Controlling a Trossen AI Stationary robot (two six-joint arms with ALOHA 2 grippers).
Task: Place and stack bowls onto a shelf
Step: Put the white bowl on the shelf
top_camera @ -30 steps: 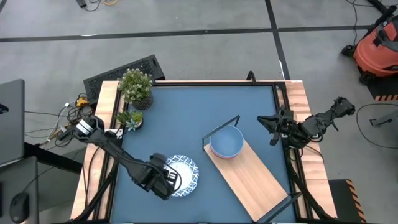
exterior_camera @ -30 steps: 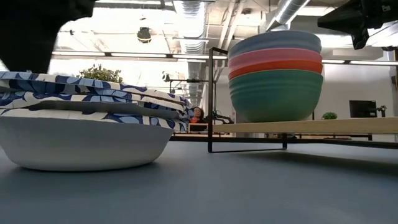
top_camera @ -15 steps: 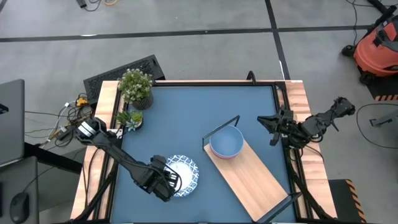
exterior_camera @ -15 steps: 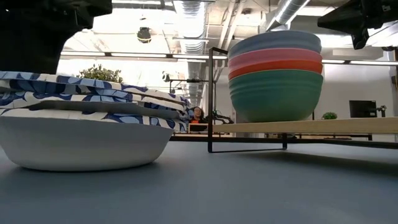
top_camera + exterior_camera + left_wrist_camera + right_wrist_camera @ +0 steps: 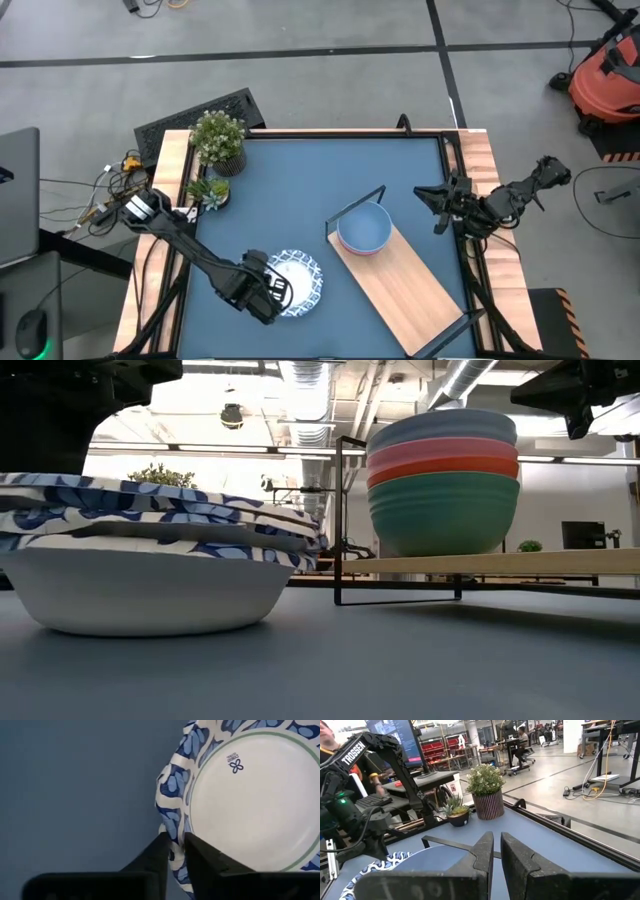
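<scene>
Behind patterned bowls [image 5: 293,282], two potted plants [image 5: 217,140], shelf [image 5: 405,285] rightward

Grey concrete floor [image 5: 300,80], red vacuum [image 5: 607,80]

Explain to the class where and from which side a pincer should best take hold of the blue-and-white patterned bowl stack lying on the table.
Grip the patterned bowls by the thin flared rim, coming in from their left edge, nearest the left pincer. The bowls are wide and shallow, so only the rim fits between the fingers, one inside and one outside. The left wrist view shows the fingers pinching that rim.
</scene>
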